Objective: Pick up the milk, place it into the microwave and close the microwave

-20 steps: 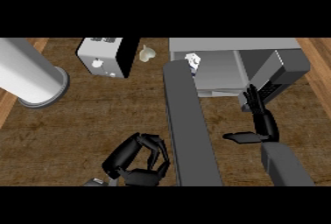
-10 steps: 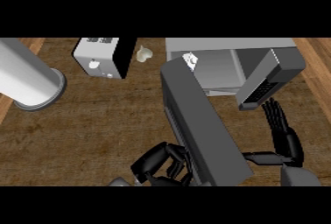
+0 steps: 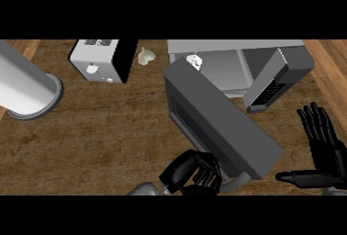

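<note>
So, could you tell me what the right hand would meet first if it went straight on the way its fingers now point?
Probably the microwave: the right hand is open, fingers pointing up the view toward its control-panel side. Bare counter lies between; depth is unclear.

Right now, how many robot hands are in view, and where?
2. The left hand is at the bottom centre, fingers curled at the microwave door's lower end. The right hand is at the right edge, open, fingers up.
</note>
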`<act>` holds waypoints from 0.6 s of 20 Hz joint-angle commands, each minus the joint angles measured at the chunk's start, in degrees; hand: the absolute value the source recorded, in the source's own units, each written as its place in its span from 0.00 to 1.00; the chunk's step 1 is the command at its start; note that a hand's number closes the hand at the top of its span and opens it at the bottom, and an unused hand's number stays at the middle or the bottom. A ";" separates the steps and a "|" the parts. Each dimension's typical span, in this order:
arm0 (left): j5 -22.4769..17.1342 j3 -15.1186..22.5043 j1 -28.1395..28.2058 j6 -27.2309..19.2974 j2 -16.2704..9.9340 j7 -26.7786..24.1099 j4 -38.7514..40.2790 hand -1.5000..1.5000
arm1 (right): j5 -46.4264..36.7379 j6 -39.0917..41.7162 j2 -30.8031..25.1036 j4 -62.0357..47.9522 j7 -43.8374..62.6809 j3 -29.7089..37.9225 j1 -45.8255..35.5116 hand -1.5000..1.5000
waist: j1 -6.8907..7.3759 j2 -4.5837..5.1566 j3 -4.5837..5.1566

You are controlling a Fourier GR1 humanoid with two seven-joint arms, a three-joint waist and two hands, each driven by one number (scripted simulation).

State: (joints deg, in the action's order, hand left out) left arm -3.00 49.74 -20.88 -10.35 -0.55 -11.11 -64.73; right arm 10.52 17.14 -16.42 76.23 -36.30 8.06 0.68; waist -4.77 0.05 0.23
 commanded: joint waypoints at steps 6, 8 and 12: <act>-13.27 6.30 -8.27 -16.03 0.51 -3.07 2.34 1.00 | 6.20 5.88 -3.59 8.28 6.03 0.74 0.13 0.00 | -3.44 0.95 0.13; -16.02 5.98 -9.78 -18.12 0.51 -3.65 2.35 1.00 | 8.05 8.43 -4.92 10.17 8.11 0.25 0.39 0.00 | -3.81 0.94 0.16; -18.65 5.23 -13.62 -20.31 0.52 -6.60 4.15 1.00 | 9.97 13.01 -7.01 12.68 8.72 -1.08 -0.05 0.00 | -6.16 1.52 0.24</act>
State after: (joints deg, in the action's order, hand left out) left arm -18.54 55.16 -31.18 -27.96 -0.51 -15.12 -61.29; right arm 18.46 26.70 -21.85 86.79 -29.03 7.85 1.07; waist -9.08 1.11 0.37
